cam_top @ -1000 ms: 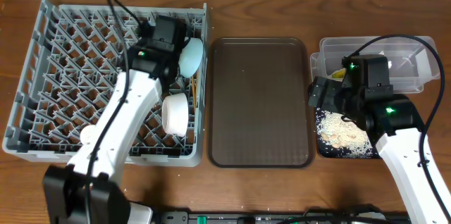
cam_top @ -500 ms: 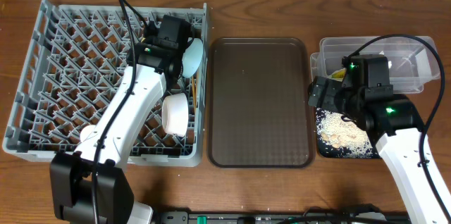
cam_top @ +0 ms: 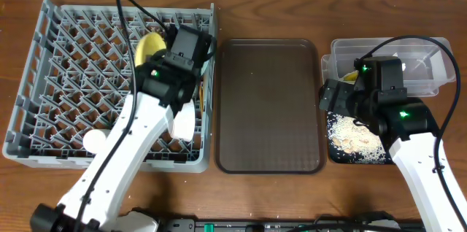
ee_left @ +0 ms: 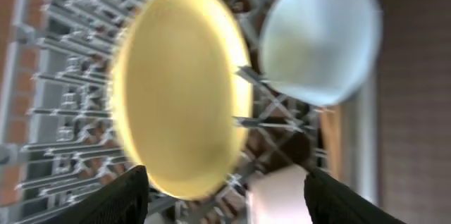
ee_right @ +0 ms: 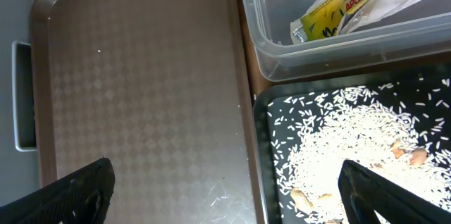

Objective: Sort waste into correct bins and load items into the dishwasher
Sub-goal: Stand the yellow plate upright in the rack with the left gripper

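Your widest passage lies over the brown serving tray (cam_top: 270, 104), bare between the dish rack (cam_top: 66, 79) and the bins. The rack's upper left stands open above its pegs. Its right edge is crowded:
- yellow plate (ee_left: 176, 90) on edge
- light blue bowl (ee_left: 320, 41) just beside it
- white vessel (ee_left: 282, 192) below

The left arm (cam_top: 139, 130) spans that corner. The right arm (cam_top: 408, 130) overhangs the black tray (cam_top: 357, 148) and the clear tub (cam_top: 423, 49).

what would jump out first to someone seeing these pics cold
First comes the round yellow plate, standing on edge among the pegs of the grey plastic dish rack, beside a light blue bowl. On the right, whitish rice scraps lie scattered across the shallow black tray, next to the clear plastic tub holding a green-yellow snack wrapper.
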### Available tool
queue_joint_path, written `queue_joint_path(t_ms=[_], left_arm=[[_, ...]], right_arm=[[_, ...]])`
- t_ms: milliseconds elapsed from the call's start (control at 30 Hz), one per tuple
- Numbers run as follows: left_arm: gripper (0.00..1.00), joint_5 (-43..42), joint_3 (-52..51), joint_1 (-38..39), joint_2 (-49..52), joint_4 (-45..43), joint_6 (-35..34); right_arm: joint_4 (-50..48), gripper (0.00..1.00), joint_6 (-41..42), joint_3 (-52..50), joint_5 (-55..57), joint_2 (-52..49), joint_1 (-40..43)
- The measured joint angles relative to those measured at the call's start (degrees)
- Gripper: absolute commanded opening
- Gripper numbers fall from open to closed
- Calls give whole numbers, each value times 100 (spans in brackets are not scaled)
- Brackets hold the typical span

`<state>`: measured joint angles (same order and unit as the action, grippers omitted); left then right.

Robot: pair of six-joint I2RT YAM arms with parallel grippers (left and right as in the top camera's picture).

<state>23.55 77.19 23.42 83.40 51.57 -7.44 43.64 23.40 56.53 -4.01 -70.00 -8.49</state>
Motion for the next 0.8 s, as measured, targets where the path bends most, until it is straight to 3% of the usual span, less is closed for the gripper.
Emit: queue_joint_path(t_ms=[133,200,433,800], left_arm=[[71,-501,2,96,-50,210,-9],[65,-640,2,129,-42,352,-26],[10,-1073,2,138,-42,872,-581],[8,-1613,-601,140,-7,1233,-1545]], right_arm=[[0,99,0,0,0,0,0],[2,99,0,0,0,0,0],[0,99,0,0,0,0,0],[0,99,0,0,0,0,0]])
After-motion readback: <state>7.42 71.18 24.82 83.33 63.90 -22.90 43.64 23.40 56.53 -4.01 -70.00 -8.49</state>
